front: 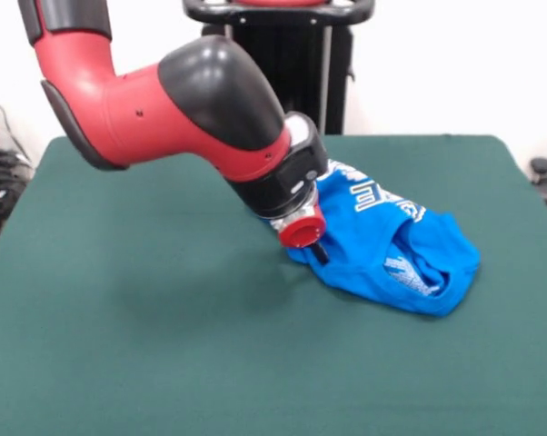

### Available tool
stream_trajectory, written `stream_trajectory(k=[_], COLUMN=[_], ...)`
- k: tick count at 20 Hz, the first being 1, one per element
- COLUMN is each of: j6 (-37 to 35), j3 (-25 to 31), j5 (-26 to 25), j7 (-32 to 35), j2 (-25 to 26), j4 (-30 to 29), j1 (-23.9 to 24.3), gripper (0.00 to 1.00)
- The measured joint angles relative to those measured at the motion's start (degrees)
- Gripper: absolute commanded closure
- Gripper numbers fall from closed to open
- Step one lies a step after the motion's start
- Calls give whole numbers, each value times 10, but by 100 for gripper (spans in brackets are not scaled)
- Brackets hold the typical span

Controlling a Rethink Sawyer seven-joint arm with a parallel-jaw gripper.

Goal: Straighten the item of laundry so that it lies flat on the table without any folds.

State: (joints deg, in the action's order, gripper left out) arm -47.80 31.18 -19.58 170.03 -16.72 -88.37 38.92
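The main risk from here, as I judge it, is that the gripper (317, 249) drags the whole T-shirt (392, 245) across the table (146, 345) instead of opening it out: the cloth is soft and bunched, so a pull from one edge may simply slide the heap or roll it tighter, and a pinch through several layers at once would lift a wad instead of a single edge. The felt-like table cover may also catch the fabric and add new creases. The gripper sits at the shirt's left edge, low and touching or almost touching the cloth, but the arm's red end cap hides it, so I cannot tell how wide it stands or whether it has hold of anything. The shirt lies right of the table's middle, toward the far side, well apart from every table edge. It is a bright blue crumpled mound, folded over itself, with white lettering showing on its upper far part and a white patterned patch visible inside an open fold near its front. It is far from flat.
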Motion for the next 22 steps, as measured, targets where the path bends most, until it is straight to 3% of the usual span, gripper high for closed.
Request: stream_trajectory(k=[6, 22], j6=[0, 2], j3=[0, -30], j5=[-9, -54], j7=[-1, -1], j2=[-8, -86], j4=[-11, -27], j1=[-5, -59], gripper=[0, 0])
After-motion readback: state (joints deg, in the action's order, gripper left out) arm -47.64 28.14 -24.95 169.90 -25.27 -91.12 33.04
